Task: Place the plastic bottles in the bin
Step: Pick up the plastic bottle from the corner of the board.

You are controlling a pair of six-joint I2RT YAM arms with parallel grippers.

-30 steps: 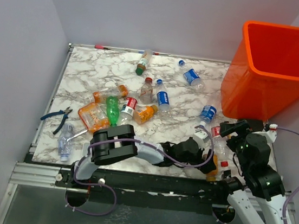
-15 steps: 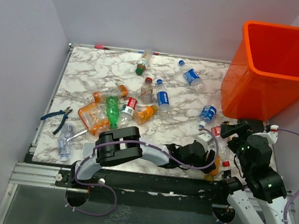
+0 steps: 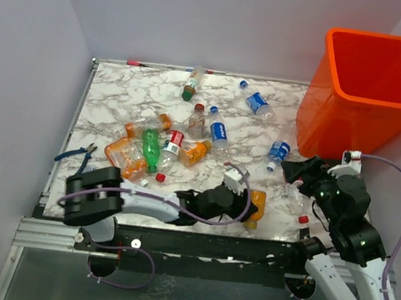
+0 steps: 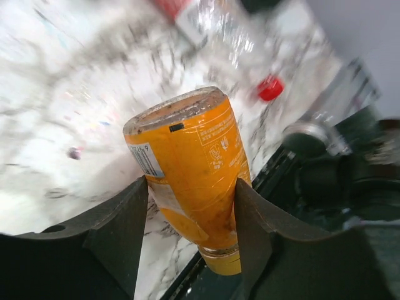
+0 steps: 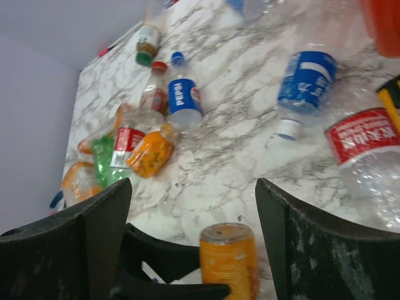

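At the front edge, left end effector [image 4: 190, 187] grips an orange bottle [image 4: 187, 156] (right end effector [image 5: 192, 184] wide; Pepsi bottle [image 5: 183, 97] beyond).

Bright, even light, soft shadows; left wrist view blurs the table [image 4: 56, 106] behind a sharp orange bottle [image 4: 194, 175]

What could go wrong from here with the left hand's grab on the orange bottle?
The left hand pinches the orange bottle on its label, tilted; it may slip during the lift.
The right hand sits open between that bottle and the bin; a straight carry could clip it.
The bin's wall is tall; a low carry may hit it.
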